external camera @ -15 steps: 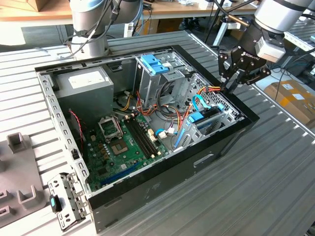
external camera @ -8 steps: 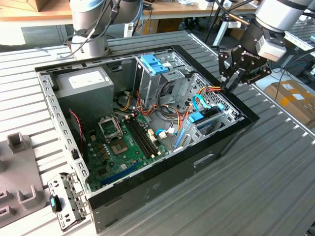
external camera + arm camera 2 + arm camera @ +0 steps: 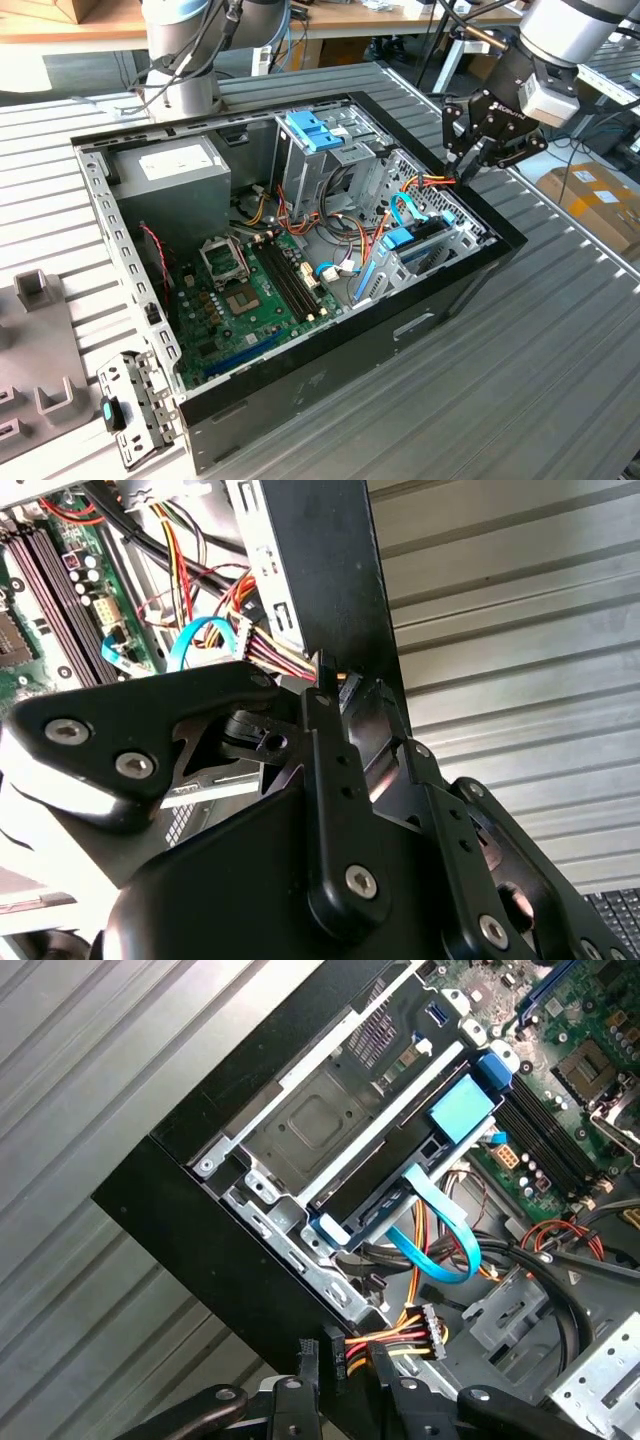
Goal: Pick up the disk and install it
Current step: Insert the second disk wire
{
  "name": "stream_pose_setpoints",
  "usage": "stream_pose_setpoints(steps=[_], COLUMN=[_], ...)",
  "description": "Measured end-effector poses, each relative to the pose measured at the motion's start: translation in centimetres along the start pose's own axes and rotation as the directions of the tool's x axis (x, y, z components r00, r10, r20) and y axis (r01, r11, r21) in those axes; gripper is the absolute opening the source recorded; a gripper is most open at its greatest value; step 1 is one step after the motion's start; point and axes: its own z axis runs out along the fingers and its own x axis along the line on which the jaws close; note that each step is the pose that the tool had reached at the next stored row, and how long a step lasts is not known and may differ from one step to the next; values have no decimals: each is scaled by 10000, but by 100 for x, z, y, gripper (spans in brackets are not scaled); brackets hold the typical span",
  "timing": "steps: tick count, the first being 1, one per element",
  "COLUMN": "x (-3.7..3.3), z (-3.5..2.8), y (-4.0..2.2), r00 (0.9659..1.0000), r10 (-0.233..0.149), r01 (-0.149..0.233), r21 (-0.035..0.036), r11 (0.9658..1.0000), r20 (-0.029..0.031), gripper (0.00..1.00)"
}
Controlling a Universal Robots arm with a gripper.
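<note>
1. No writing can be made out but ROBOTIQ on the gripper: the white sticker on the grey power supply (image 3: 170, 172) is too small to tell.
2. The gripper (image 3: 468, 165) hangs over the computer case (image 3: 330, 395) at its far edge on the exterior view's right, just above the black rim.
3. In both wrist views its fingertips (image 3: 345, 1360) sit close together around a black power plug (image 3: 335, 1348) on a bundle of red, yellow and black wires (image 3: 400, 1335) — the jaws look nearly closed on it, pinching the plug beside the case rim.
4. The disk (image 3: 400, 1165) lies inside the case in the metal drive cage (image 3: 300, 1130) next to that rim (its blue frame shows at the end and along one edge). It is seated in the bay, not in the gripper.
5. A light blue flat cable (image 3: 440, 1240) loops from the disk's end toward the wires.
6. The green motherboard (image 3: 250, 300) covers part of the case floor — a blue latch (image 3: 312, 130) stands at the far side.
</note>
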Motion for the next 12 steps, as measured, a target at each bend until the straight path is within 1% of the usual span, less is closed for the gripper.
stream_pose_setpoints(steps=[2, 4, 5, 11, 12], x=[2, 9, 10, 9, 9], z=[1, 1, 1, 0, 0], y=[-1, -7, -7, -8, -8], r00=[10000, 10000, 10000, 10000, 10000], r10=[1, 2, 2, 2, 2], r01=[-1, -2, -2, -2, -2], r21=[-3, -39, -44, -46, -47], r11=[10000, 10000, 10000, 10000, 10000], r20=[-3, -39, -44, -46, -47], gripper=[33, 33, 33, 33, 31])
